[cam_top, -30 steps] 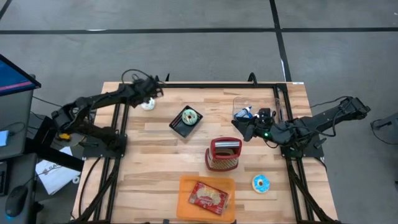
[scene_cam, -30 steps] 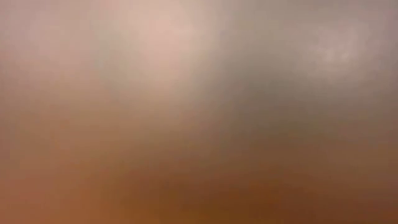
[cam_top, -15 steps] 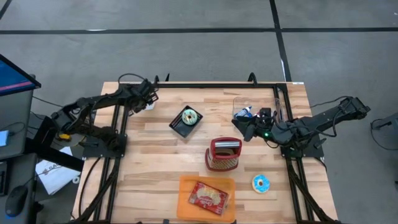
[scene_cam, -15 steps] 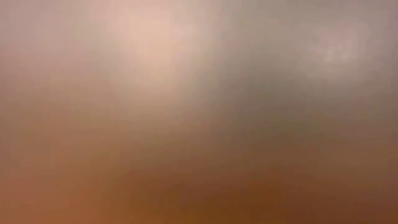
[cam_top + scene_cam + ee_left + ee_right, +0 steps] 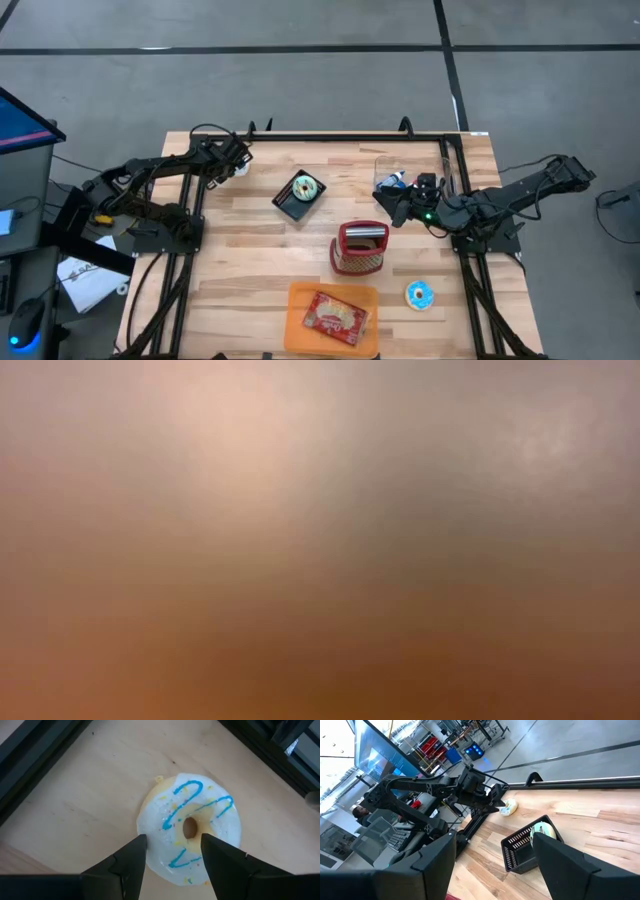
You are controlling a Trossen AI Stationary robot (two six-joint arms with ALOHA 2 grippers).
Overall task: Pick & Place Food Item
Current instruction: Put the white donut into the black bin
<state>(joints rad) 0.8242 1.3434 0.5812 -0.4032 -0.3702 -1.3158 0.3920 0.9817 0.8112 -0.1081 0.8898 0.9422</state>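
Left end effector, at the upper left of the table in the high view, fingers parted astride a white, blue-drizzled donut lying flat, not gripping; right end effector, open and empty, mid-right.

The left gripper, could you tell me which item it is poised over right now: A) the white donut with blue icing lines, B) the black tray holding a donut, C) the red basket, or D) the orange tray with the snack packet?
A: the left wrist view shows the left gripper open, its fingers framing the white donut with blue icing lines on the wooden table.
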